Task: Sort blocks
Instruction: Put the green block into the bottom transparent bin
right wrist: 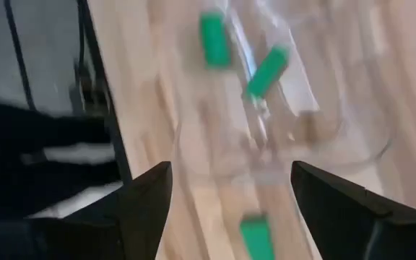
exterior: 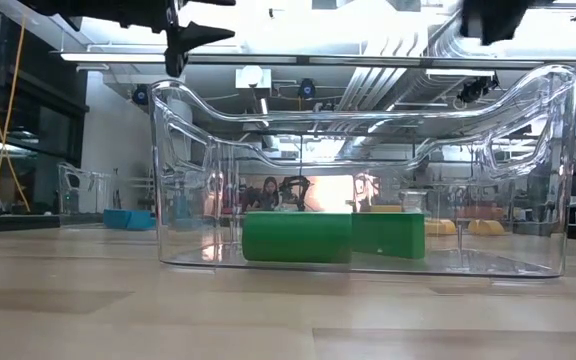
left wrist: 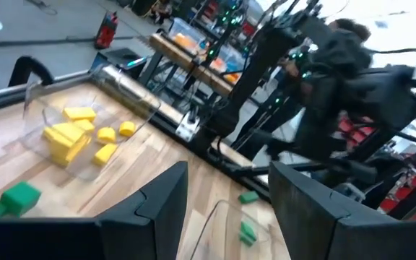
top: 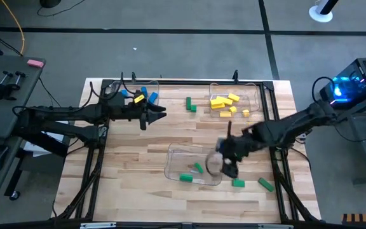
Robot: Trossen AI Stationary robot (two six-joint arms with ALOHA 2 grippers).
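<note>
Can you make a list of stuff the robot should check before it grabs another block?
1. Right gripper empty and open: ok; the right wrist view shows its fingers spread with nothing between.
2. Left gripper empty and open: ok; it hangs beside the blue tray.
3. Green blocks outside the green tray: not ok; two lie on the table to its right, and two more lie between the far trays.
4. Blue tray holds only blue: ok.
5. Yellow tray holds only yellow: ok.
6. Which block the right gripper aims at: cannot tell.
</note>
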